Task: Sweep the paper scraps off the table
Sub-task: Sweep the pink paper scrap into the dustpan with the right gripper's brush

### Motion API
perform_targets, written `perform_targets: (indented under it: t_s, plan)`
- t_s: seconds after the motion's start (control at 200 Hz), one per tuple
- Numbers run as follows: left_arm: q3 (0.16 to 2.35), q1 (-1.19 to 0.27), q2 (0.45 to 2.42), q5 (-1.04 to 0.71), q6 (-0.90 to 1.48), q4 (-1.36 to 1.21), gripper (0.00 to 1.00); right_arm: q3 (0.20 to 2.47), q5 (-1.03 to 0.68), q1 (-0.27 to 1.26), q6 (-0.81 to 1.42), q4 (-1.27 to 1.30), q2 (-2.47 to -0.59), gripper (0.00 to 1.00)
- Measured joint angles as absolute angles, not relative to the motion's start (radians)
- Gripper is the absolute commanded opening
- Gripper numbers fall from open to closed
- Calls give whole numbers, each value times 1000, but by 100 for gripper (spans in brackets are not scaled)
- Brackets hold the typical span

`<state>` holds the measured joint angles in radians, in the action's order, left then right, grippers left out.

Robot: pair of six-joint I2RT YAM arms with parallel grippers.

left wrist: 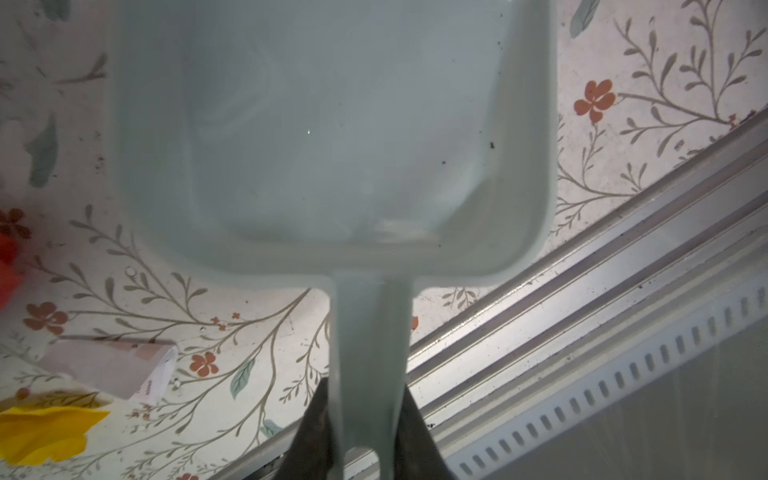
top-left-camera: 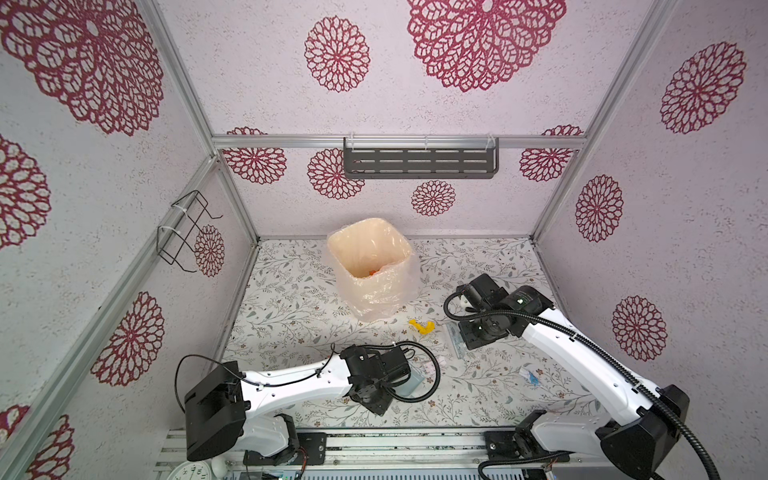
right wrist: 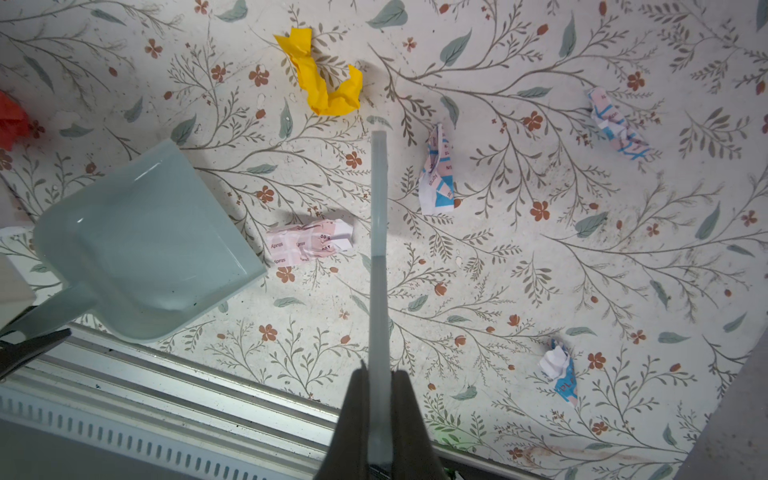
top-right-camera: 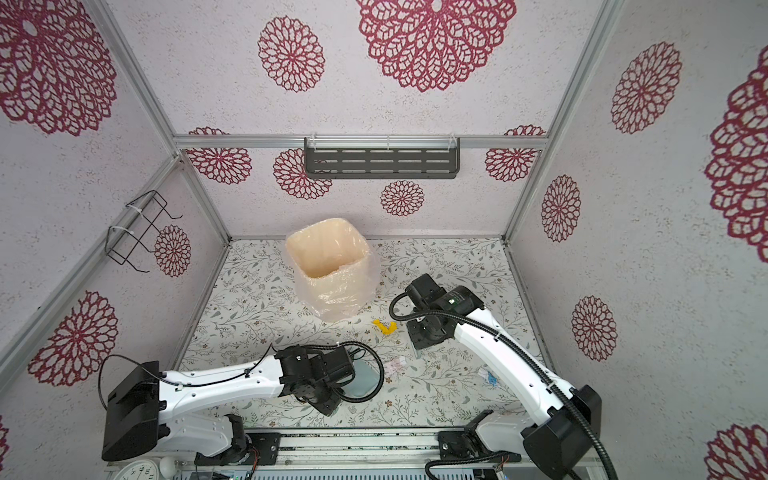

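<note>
The left hand (left wrist: 365,419) is pinching the dustpan (left wrist: 324,124) handle. The right hand (right wrist: 379,407) is pinching the brush (right wrist: 379,199) near paper scraps (right wrist: 309,243).

Dustpan (right wrist: 141,249) smooth, glossy plastic; scraps (right wrist: 316,87) crumpled matt paper; table (right wrist: 519,282) matt, printed; rail (left wrist: 582,299) ribbed metal.

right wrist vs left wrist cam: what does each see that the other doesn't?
Right wrist only: the brush pinched in the right end effector, plus three blue-marked scraps.
Left wrist only: the left end effector closed on the handle of the dustpan, both fingers visible.
Both: the dustpan, pink-printed scrap, yellow scrap, red scrap at the frame edge, the table and the metal rail.
</note>
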<state>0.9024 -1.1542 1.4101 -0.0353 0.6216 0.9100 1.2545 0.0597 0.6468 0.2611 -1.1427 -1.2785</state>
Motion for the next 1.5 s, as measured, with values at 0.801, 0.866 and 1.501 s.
perform_targets:
  t_s: [0.801, 0.866, 1.501]
  plan:
    - [944, -1143, 1528, -97, 495, 849, 0, 1212, 43, 680, 253, -1147, -1326, 0]
    - [944, -1141, 1536, -99, 487, 848, 0, 1211, 37, 687, 254, -1146, -1328, 0]
    - [949, -1133, 1571, -112, 455, 809, 0, 1234, -167, 824, 281, -1095, -1341, 0]
